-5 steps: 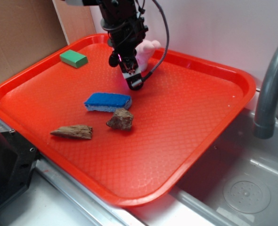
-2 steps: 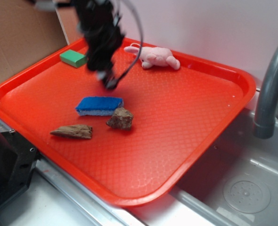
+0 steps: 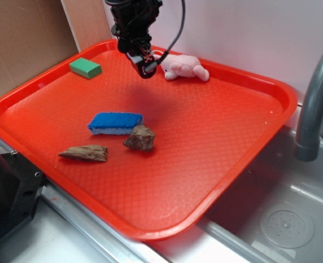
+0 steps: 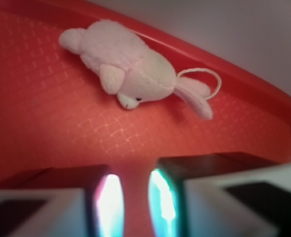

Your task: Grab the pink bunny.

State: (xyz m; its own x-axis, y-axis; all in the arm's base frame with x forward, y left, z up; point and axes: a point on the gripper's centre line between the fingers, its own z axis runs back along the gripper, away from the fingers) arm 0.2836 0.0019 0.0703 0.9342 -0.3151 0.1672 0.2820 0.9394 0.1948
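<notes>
sink (image 3: 284, 224): lower right of the exterior view, nearest the camera, grey faucet (image 3: 315, 104) rising at right edge.
red tray (image 3: 216, 181): fills most of the frame, textured floor, raised rim.
wood piece (image 3: 85, 153): lower left of tray, lying flat.
rock (image 3: 140, 138): just right of the wood piece, touching or nearly touching the sponge's right end.
blue sponge (image 3: 115, 122): centre-left of tray, flat.
green block (image 3: 85, 68): upper left of tray, well apart from the rest.
gripper (image 3: 144, 63): upper centre, hanging above the tray floor just left of the bunny, not touching it.
jaws: narrow gap between the fingers in the wrist view, only tray floor seen through it, holding nothing.
pink bunny (image 3: 184, 67): upper centre of tray, lying against the far rim, just right of the gripper; in the wrist view (image 4: 130, 74) it sits in the upper half, ahead of the fingertips.
bunny axis: long axis runs roughly left-right along the far rim in the exterior view; ears and a thin loop (image 4: 200, 81) point toward the gripper side, rump toward the right.
cardboard (image 3: 24, 44): upper left, behind the tray.
progress: early, approach only; bunny is free on the tray, no contact.
left to do: judged — widen the jaws, move over the body, descend, close, lift.
</notes>
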